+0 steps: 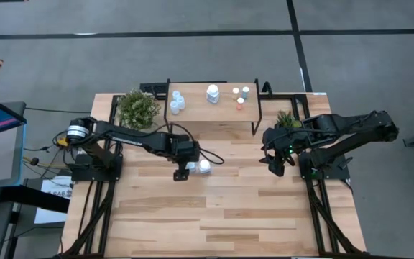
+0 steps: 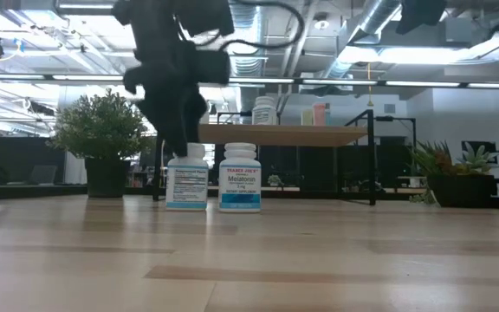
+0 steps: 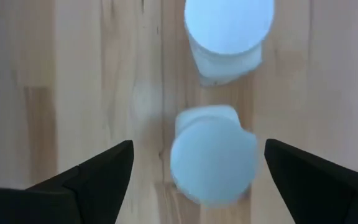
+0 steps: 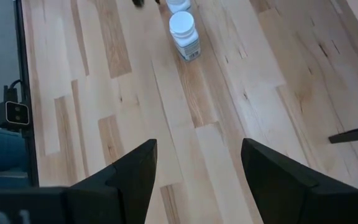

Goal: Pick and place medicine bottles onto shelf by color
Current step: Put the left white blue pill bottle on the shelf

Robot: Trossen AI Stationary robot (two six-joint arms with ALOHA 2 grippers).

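Spanning grey floor, the plank table holds two white bottles under the left gripper, spread wide, gripping nothing. Shelf carries three pale-blue bottles, one white, three tiny (two plants flank it); right gripper hovers, parted and empty.

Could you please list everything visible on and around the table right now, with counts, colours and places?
chunky white bottles on the table: two, white, standing side by side mid-table, below the left hand
chunky white bottle on the shelf: one, white, shelf middle
pale-blue translucent bottles: three, pale blue, clustered at the shelf's left end
tiny capped bottles: three, white-capped with one red, one teal and one tan body, shelf's right end
low light-wood shelf on a black frame: one, at the table's far edge
plank tabletop: one, light wood
potted plants: two, green, either side of the shelf
left hand: open, straddling one table bottle from above
right hand: open, empty, hovering at the table's right
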